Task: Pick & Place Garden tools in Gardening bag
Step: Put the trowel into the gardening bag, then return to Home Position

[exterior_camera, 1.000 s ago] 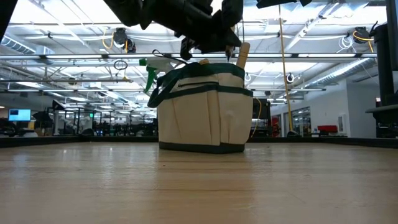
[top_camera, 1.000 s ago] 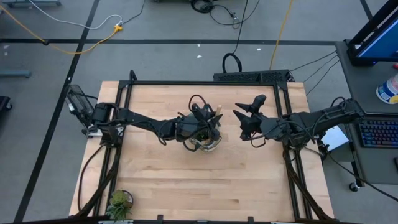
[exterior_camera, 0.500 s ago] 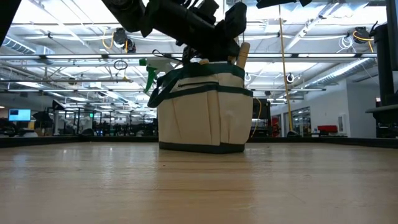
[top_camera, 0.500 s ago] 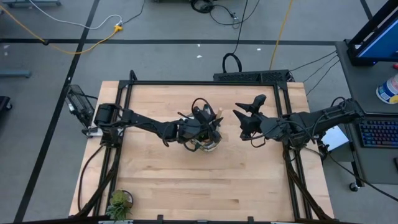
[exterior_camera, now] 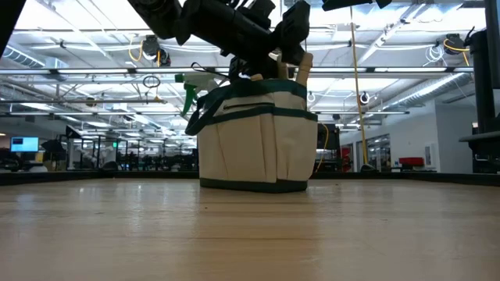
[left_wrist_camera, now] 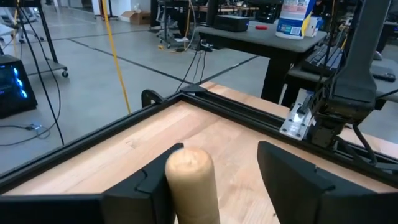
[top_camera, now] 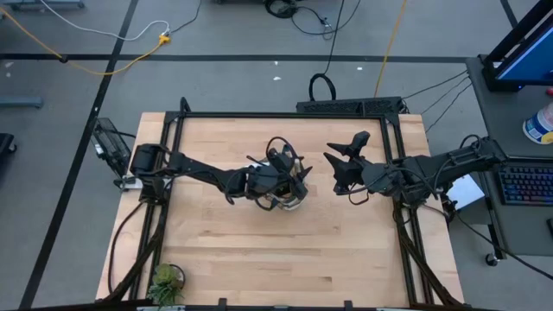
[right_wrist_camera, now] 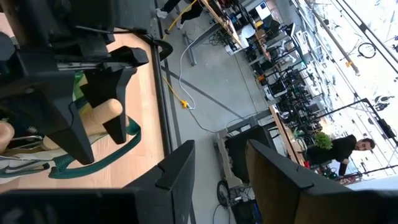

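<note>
High view shows the gardening bag (top_camera: 282, 192) near the middle of the bench (top_camera: 285, 259), with the left end effector (top_camera: 289, 173) directly over its mouth. Left wrist view shows that end effector's fingers (left_wrist_camera: 298, 180) spread apart, with a rounded wooden handle (left_wrist_camera: 189, 183) standing between them, beside one finger and clear of the other; nothing is clamped. Low view shows the bag upright, a wooden handle (exterior_camera: 304, 69) and the green spray bottle (exterior_camera: 193, 87) poking above its rim. The right end effector (top_camera: 333, 168) hangs just beside the bag, its fingers (right_wrist_camera: 273, 180) parted and holding nothing. A small potted plant (top_camera: 164, 282) sits at a bench corner.
</note>
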